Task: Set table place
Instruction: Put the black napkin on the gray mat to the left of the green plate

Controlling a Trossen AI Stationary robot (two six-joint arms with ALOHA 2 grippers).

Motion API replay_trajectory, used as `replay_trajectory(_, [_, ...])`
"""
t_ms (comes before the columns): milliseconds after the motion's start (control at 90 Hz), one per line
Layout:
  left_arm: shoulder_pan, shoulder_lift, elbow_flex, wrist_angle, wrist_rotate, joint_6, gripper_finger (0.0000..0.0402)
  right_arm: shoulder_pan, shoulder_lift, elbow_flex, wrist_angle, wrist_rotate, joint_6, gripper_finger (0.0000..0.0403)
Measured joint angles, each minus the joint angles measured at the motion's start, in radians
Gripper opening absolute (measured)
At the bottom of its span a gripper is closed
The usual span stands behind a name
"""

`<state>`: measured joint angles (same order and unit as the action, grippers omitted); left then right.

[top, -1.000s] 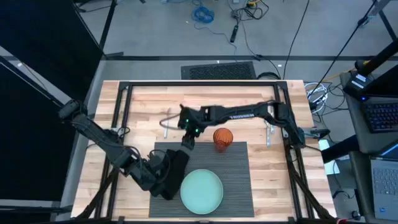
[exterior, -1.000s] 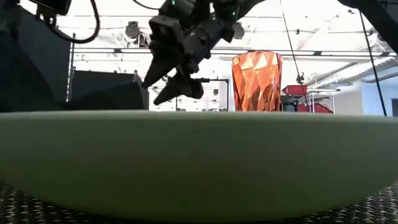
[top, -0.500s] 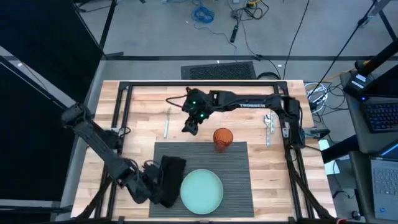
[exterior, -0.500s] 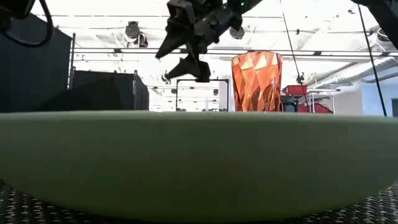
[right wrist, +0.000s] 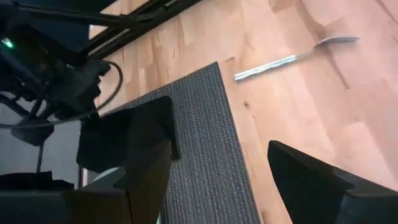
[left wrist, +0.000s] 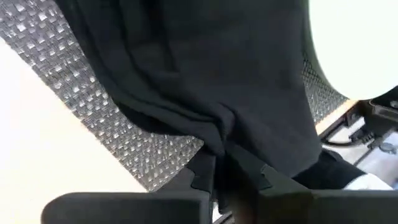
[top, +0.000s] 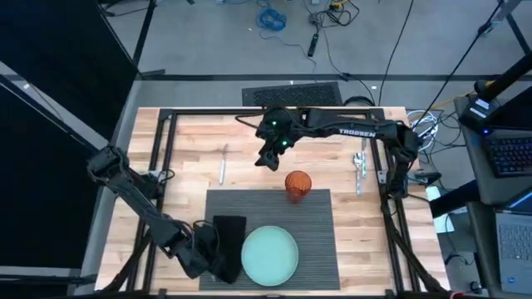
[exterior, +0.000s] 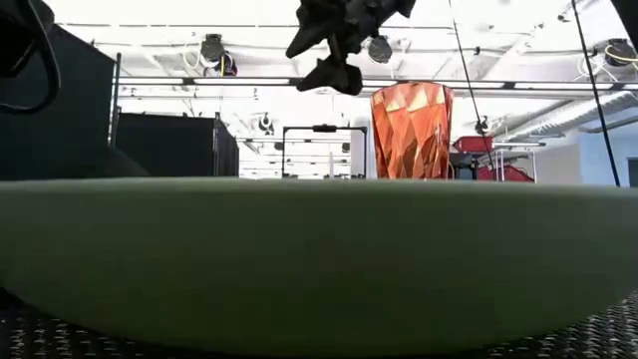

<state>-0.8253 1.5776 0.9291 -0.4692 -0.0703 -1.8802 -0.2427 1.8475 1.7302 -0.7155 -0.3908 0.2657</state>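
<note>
The dark grey ribbed placemat [top: 316, 224] lies at the table's near middle. On it sit a pale green plate [top: 269, 255] and, at its far edge, an orange faceted cup [top: 298, 184]. A black napkin [top: 227, 237] lies on the mat's left part beside the plate. My left gripper [top: 209, 257] is low at the napkin's near-left side and shut on it. My right gripper [top: 268, 158] hangs open in the air beyond the mat's far edge, left of the cup, holding nothing; it also shows in the low view [exterior: 327, 48]. My left gripper pinches a gathered fold of the black napkin [left wrist: 222, 144] between its two fingers [left wrist: 205, 173], at the cloth's near-left edge. The fingers come in low from the table's near-left. Creases run from the pinch into the cloth, the rest of which lies on the placemat [left wrist: 93, 93].
A fork [top: 223, 163] lies on the bare wood left of my right gripper and shows in the right wrist view [right wrist: 295, 57]. More cutlery [top: 359, 169] lies at the right near the frame. The plate's rim [exterior: 319, 259] fills the low view.
My right gripper has risen and gone toward the table's far edge and to the right, away from the placemat, staying open. My left gripper has drawn back toward the near-left, and the napkin has slid a little toward the near edge along the mat.
</note>
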Motion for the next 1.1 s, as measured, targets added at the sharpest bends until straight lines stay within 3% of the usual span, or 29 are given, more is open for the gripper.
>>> replay_trajectory(200, [-0.002,0.000,0.000,0.030,0.074,0.001,0.0083,-0.027,-0.001,0.000,-0.040,0.001,-0.040,0.0254])
replay_trajectory(311, [-0.001,0.000,0.000,0.018,0.191,0.002,0.0109,-0.044,-0.001,0.000,-0.054,-0.001,-0.062,0.0254])
replay_trajectory(567, [-0.020,-0.023,0.039,-0.110,0.243,0.028,0.0123,-0.095,-0.001,0.000,-0.067,-0.002,-0.105,0.0254])
replay_trajectory(656, [-0.019,-0.060,0.043,-0.123,0.188,0.044,0.0123,-0.112,-0.001,0.000,-0.072,-0.002,-0.115,0.0254])
replay_trajectory(867, [0.070,-0.190,0.043,-0.167,-0.098,0.167,0.0123,-0.143,-0.001,0.000,-0.086,-0.006,-0.139,0.0254])
replay_trajectory(1100, [0.267,-0.231,0.043,-0.394,-0.126,0.361,0.0123,-0.174,-0.024,0.000,-0.129,-0.008,-0.164,0.0254])
